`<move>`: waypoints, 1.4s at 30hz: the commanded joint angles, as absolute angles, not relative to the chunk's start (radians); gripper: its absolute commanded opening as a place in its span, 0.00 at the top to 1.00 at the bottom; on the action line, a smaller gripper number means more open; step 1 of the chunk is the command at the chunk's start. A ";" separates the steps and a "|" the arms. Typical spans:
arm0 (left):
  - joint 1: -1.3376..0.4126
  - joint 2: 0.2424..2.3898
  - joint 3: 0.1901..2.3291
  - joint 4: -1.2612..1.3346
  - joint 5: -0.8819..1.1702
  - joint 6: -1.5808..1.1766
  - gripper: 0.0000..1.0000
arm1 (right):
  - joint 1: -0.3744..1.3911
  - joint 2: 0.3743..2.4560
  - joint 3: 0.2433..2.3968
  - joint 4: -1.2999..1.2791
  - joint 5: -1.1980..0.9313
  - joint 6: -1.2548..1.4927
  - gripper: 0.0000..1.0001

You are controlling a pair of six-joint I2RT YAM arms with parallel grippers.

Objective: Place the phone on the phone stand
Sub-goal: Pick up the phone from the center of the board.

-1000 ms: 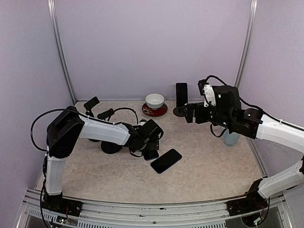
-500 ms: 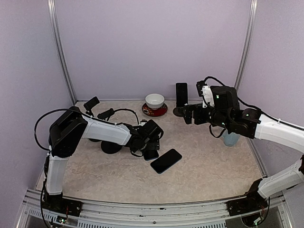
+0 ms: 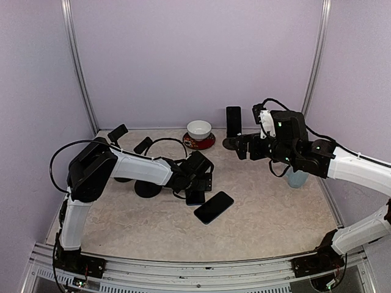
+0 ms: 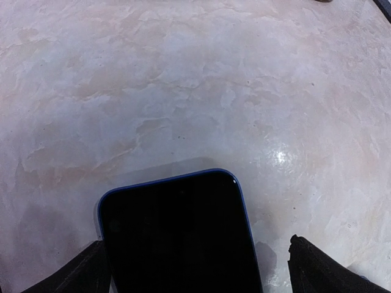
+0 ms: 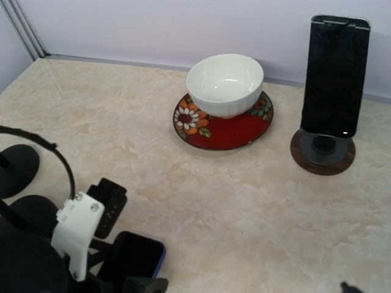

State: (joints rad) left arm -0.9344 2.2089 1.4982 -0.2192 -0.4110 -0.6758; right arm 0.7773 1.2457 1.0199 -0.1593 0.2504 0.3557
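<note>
Phone in a blue case [image 4: 174, 220] sat near the middle of the table [image 3: 275, 220], straddled by the left gripper [image 4: 195, 250]; those fingers were wide open, not clamped. A second black phone [image 3: 214, 207] lay flat just in front. Over the last second the left arm [image 3: 137, 168] had shifted slightly rightward, both phones staying put, so the pick-up looked barely begun. Farther back, a white bowl [image 5: 225, 84] sat empty on a red plate [image 5: 226, 139]. Beside it, the phone stand [image 5: 322, 155] already held a dark slab [image 5: 335, 73]; the right gripper [image 3: 242, 147] hovered near, open and empty.
</note>
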 commanded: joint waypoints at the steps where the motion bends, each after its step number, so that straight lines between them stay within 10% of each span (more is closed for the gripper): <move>1: -0.955 2.234 1.533 -0.197 -0.384 -0.600 0.01 | 0.768 1.246 1.034 -0.153 0.255 0.351 0.00; 42: -1.028 2.161 1.434 -0.369 -0.445 -0.726 0.01 | 0.768 1.226 1.019 -0.143 0.230 0.369 0.00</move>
State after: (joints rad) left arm -1.0302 2.1494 1.4464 -0.3843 -0.4522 -0.7143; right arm 0.7773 1.2453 1.0199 -0.1589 0.2390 0.3607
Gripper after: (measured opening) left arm 0.988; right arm 0.999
